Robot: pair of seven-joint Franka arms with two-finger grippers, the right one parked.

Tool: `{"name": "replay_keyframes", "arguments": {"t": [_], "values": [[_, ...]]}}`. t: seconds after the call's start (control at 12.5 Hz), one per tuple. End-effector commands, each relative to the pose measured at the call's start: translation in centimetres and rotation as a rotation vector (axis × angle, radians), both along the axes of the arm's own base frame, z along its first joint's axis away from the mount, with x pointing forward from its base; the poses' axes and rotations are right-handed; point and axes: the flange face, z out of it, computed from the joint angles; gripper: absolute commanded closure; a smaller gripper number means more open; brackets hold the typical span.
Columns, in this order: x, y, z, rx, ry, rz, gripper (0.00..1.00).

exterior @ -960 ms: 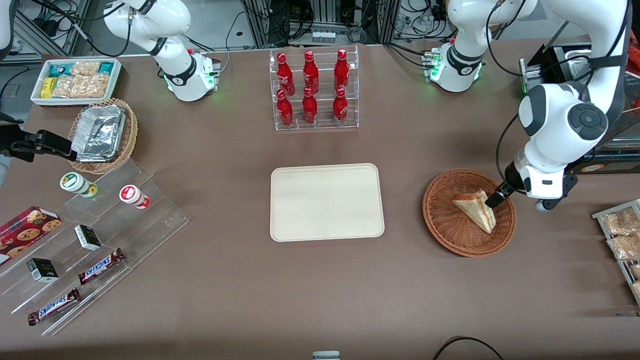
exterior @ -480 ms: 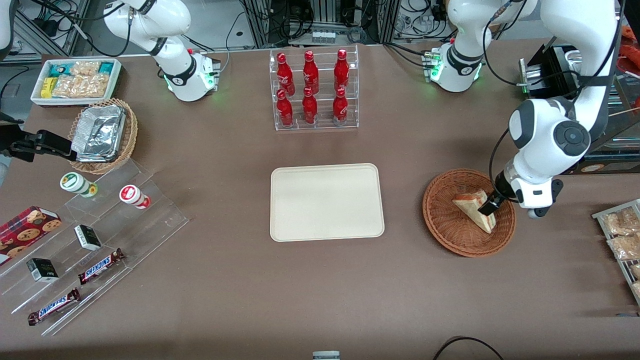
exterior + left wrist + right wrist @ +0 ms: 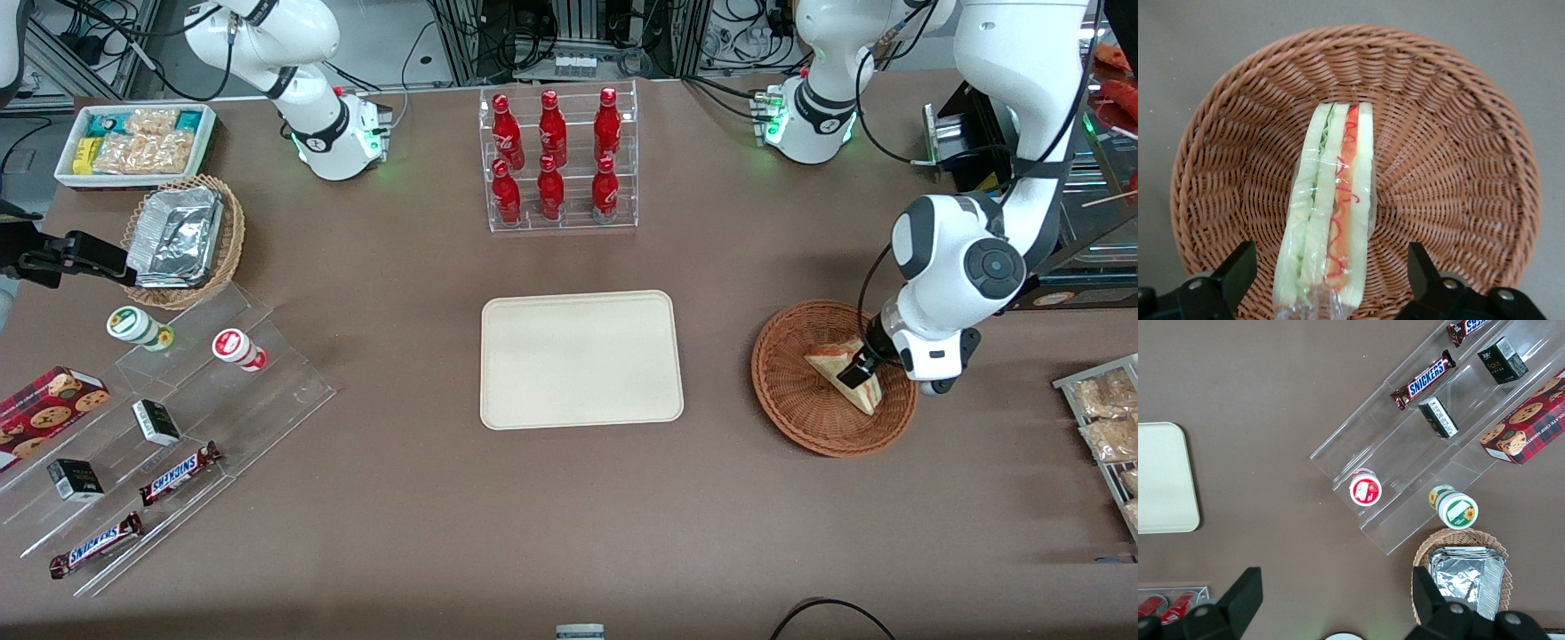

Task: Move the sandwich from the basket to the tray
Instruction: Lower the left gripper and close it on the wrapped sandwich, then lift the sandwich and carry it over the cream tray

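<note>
A wide brown matte surface [image 3: 569,516] fills nearly the whole front view, evenly lit, with only soft shadows on it. Above its edge farthest from the front camera, a strip of pale grey floor [image 3: 391,40] shows, crowded with metal framing [image 3: 458,36] and tangled black cables [image 3: 738,36]. A black cable [image 3: 831,609] loops over the nearest edge.

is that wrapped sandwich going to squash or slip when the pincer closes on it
Probably squashy: the sandwich shows soft pale bread around thin filling, so a firm squeeze would likely dent it. Its clear, wrinkled wrap looks smooth, so it may slide. The open pincer is still above the wedge standing on edge in the basket; it likely tips if nudged sideways.
</note>
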Motion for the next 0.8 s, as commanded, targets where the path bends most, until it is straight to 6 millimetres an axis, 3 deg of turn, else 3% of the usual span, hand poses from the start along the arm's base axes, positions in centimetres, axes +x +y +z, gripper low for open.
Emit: {"name": "replay_keyframes", "arguments": {"t": [0.0, 0.08, 0.24, 0.4, 0.56, 0.72], "values": [[0.3, -0.2, -1.8, -0.016, 0.014, 0.03, 0.0], [0.2, -0.1, -2.4, -0.016, 0.026, 0.035, 0.05], [0.0, -0.1, -2.4, -0.013, 0.041, 0.028, 1.0], [0.1, -0.1, -1.4, -0.001, 0.071, -0.009, 1.0], [1.8, -0.5, 2.1, -0.001, 0.107, -0.091, 1.0], [3.7, -3.7, 5.7, -0.002, 0.143, -0.169, 1.0]]}}
